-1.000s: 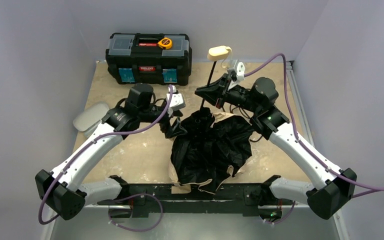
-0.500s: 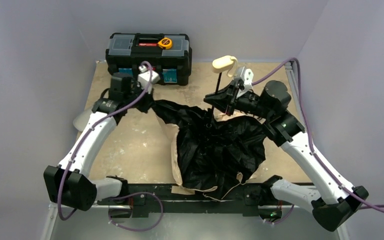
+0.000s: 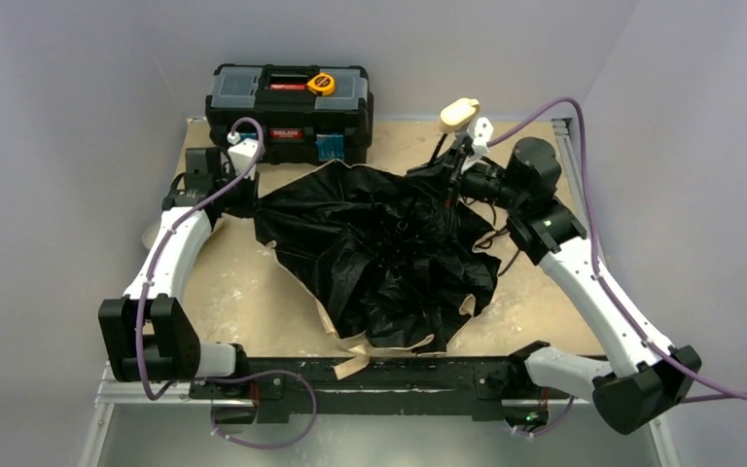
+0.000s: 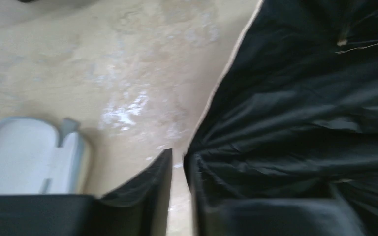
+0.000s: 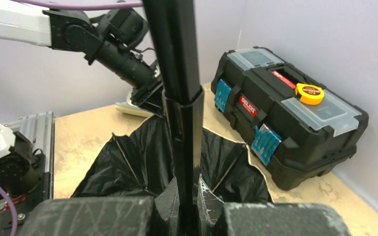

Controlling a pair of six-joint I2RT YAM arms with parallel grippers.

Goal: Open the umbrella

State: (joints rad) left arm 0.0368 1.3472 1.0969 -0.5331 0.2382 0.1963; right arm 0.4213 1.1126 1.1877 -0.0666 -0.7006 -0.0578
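The umbrella's canopy (image 3: 389, 253) lies spread on the table, black lining up, beige rim showing at the edges. My right gripper (image 3: 447, 173) is shut on the thin black shaft (image 5: 177, 73) well above the canopy hub, and the fingertips (image 5: 204, 194) flank it. The cream handle (image 3: 458, 112) sticks up behind it. My left gripper (image 3: 250, 195) is at the canopy's far-left corner. In the left wrist view its jaws (image 4: 179, 162) are nearly closed, with black fabric (image 4: 300, 123) bunched at the right finger and stretched taut from it.
A black toolbox (image 3: 289, 112) with a yellow tape measure (image 3: 321, 84) on its lid stands at the back left, close behind the canopy; it also shows in the right wrist view (image 5: 285, 123). A grey case (image 4: 24, 152) lies at the table's left edge.
My left gripper has pulled the canopy corner left and back toward the toolbox, spreading the fabric wide. My right gripper has moved only slightly right with the shaft.
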